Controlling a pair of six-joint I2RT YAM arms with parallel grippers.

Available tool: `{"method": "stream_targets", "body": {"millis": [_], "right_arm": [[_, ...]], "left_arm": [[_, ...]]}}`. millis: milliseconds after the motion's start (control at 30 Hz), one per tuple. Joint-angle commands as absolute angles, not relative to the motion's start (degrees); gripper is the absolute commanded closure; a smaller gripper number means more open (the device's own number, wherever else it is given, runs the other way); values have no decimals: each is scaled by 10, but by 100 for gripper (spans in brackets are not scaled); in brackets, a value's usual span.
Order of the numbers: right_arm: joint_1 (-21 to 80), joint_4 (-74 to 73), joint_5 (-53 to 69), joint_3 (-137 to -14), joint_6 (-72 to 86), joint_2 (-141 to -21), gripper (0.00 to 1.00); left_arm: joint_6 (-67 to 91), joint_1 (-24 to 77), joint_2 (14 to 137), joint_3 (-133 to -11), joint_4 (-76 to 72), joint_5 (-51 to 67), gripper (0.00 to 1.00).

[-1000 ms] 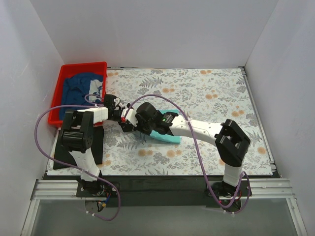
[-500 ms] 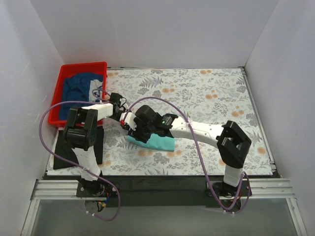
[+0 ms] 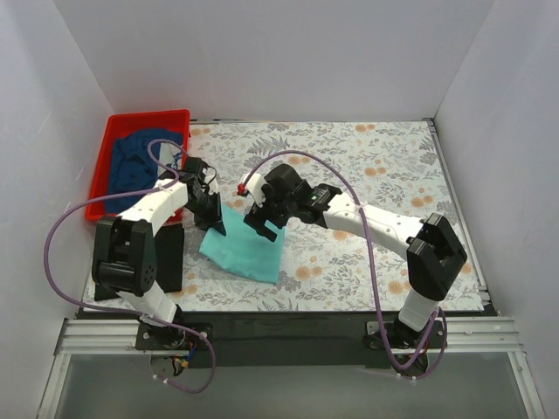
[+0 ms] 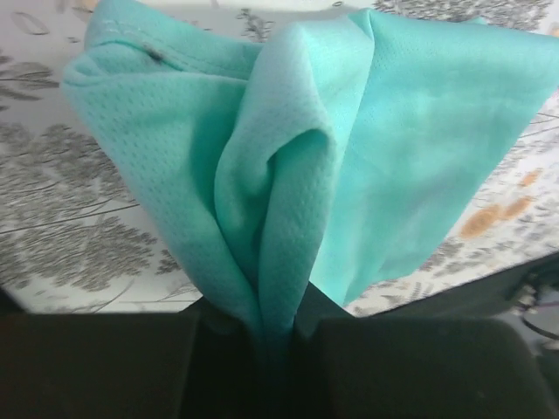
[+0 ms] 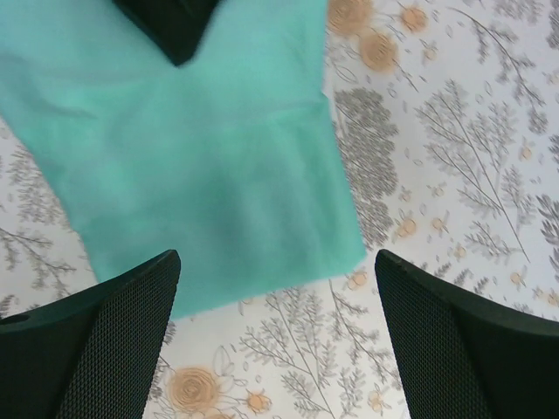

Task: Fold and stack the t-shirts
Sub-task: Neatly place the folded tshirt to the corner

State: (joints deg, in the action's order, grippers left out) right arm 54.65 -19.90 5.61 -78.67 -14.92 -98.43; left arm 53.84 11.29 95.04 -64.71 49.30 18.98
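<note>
The teal t-shirt [image 3: 247, 253] lies spread on the floral cover, its upper left corner lifted. My left gripper [image 3: 212, 218] is shut on that corner, and in the left wrist view the teal t-shirt [image 4: 288, 166] hangs bunched from between the jaws of the left gripper [image 4: 278, 336]. My right gripper [image 3: 263, 223] hovers open just over the shirt's upper right edge. In the right wrist view the right gripper [image 5: 275, 301] holds nothing, with the teal t-shirt [image 5: 201, 166] flat below. The navy t-shirt [image 3: 135, 161] sits crumpled in the bin. A flat black cloth [image 3: 170, 257], seemingly the black t-shirt, lies by the left arm.
The red bin [image 3: 103, 170] stands at the back left corner. White walls close in the table on three sides. The floral cover [image 3: 376, 175] stretches to the right and back. The tip of the left gripper [image 5: 170, 26] shows at the top of the right wrist view.
The right gripper opened, let go of the teal shirt and drew back. The left gripper shut on the shirt's corner. The shirt shifted left and now lies spread wider.
</note>
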Motion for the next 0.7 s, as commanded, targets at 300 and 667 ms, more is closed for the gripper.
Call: {"method": "stream_targets", "body": {"millis": [300,667], "right_arm": [[521,-214,13,-756,-167,-930,2],[519,-217,3,-727,-178,-909,2]], "left_arm": [[425,120,843,-672,576,33,100],[388,72,776,-676,603,7,100]]}}
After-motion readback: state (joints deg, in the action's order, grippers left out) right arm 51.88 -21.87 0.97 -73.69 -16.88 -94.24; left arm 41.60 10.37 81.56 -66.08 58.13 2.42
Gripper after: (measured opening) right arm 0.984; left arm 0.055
